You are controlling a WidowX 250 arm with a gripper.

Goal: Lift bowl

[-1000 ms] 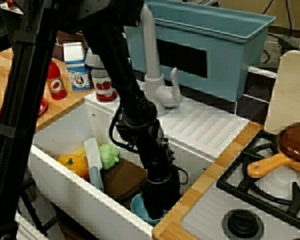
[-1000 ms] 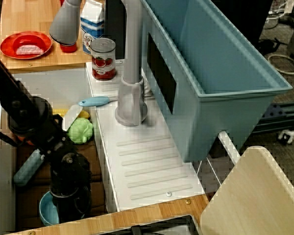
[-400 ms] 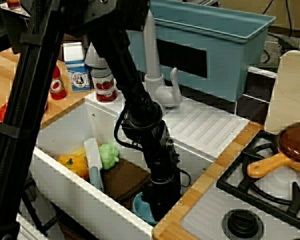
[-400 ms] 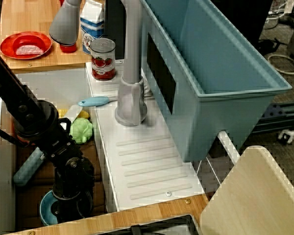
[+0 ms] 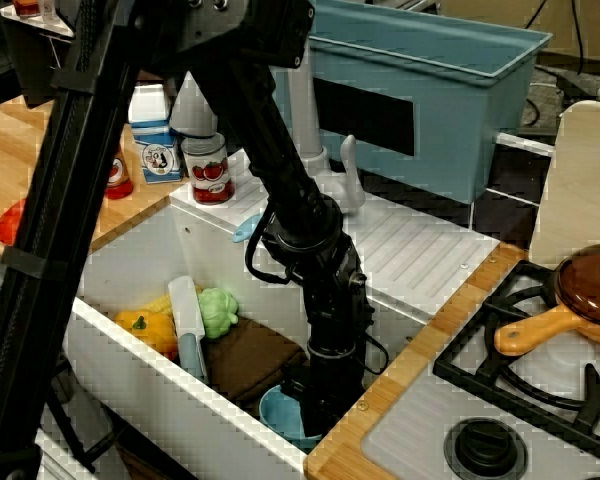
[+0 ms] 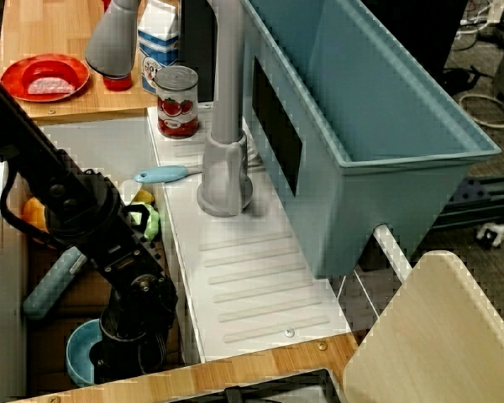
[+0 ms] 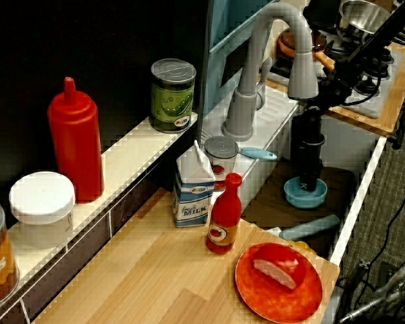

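Note:
The small light-blue bowl (image 5: 278,412) sits on a brown mat in the near corner of the white sink (image 5: 130,375). It also shows as the bowl (image 6: 78,357) and bowl (image 7: 306,194) in the other two views. My gripper (image 5: 320,408) points straight down into the bowl's stove-side half, and its black wrist hides that half. From overhead the gripper (image 6: 133,359) covers the bowl's right rim. In the side view the gripper (image 7: 310,182) looks like one dark column ending inside the bowl. The fingertips are hidden, so I cannot tell their spread.
In the sink lie a green vegetable (image 5: 218,312), a yellow pepper (image 5: 145,328) and a blue-grey-handled knife (image 5: 188,322). The grey faucet (image 5: 315,160) rises just behind my arm. A tomato can (image 5: 207,170), blue-grey tub (image 5: 420,80), red plate (image 6: 44,77) and stove pan (image 5: 580,295) stand around.
My arm's elbow and forearm have swung toward the faucet and drainboard, so the wrist stands more upright over the bowl. The bowl has stayed where it was.

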